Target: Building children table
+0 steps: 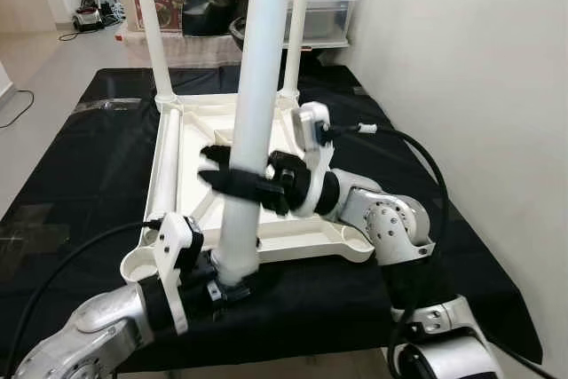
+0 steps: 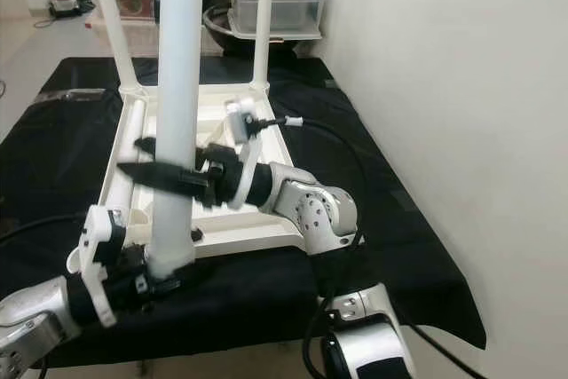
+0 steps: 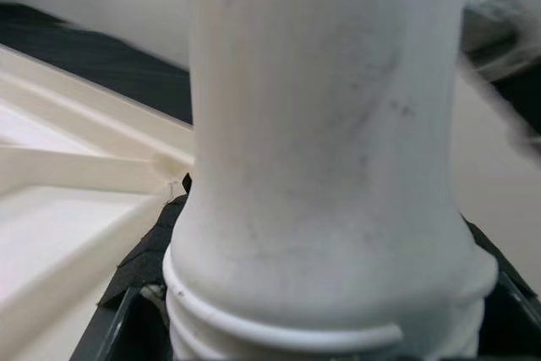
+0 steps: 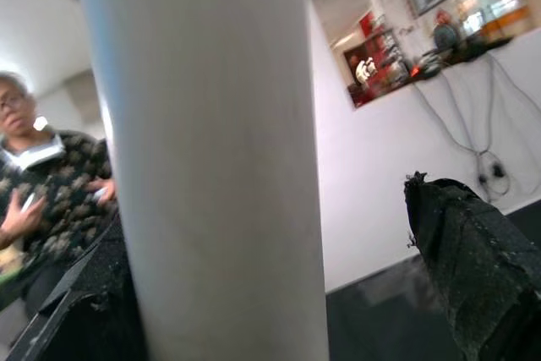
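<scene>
The white table top lies upside down on a black-covered surface. Two white legs stand in its far corners. A third white leg stands upright by the front edge, its ribbed foot just off the top, over the cloth. My left gripper is shut on that foot. At mid-height my right gripper straddles the leg, open, with one finger clear of it. The front left corner socket and the front right one hold nothing.
A white wall runs close along the right side. Clear storage boxes and clutter stand behind the surface. A person in a patterned top is beyond the leg in the right wrist view. Bare floor lies to the left.
</scene>
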You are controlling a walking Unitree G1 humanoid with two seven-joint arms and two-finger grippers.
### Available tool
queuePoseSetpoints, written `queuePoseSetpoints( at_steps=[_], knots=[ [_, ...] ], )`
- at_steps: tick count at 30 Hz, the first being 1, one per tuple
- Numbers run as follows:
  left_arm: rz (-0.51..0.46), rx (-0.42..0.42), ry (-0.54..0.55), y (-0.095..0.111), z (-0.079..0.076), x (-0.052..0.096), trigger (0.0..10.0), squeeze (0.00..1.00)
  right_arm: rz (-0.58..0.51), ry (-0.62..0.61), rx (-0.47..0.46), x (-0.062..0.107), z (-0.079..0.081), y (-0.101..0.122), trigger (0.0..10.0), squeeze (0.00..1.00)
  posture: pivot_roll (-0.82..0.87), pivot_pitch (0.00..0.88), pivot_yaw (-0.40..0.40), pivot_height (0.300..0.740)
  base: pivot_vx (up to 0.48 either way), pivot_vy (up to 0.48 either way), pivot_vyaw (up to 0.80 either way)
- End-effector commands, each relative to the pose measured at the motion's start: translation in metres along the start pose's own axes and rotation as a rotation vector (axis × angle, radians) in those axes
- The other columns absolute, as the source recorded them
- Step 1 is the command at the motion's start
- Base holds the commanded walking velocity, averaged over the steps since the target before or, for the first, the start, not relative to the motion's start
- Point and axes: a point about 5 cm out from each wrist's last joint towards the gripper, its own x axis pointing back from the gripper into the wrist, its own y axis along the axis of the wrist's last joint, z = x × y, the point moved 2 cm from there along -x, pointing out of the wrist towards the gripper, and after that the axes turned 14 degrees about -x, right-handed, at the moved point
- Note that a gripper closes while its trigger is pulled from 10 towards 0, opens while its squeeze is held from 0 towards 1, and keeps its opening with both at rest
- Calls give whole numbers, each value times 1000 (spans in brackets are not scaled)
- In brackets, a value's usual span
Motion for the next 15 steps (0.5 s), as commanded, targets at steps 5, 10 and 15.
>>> queuePoseSetpoints(
  at_steps=[5,10,15],
  knots=[
    [194,-210,288,-16,42,-8,0,0,-134,-109,-17,-3,-5,10,10000,0,92,0,-71,740,0,0,0],
    [332,-367,411,-20,60,-16,0,0,-186,-175,-43,-10,-11,8,10000,0,86,0,-66,740,0,0,0],
    [465,-592,498,-18,76,-26,0,0,-245,-280,-85,-18,-23,3,10000,0,91,0,-73,740,0,0,0]
  ],
)
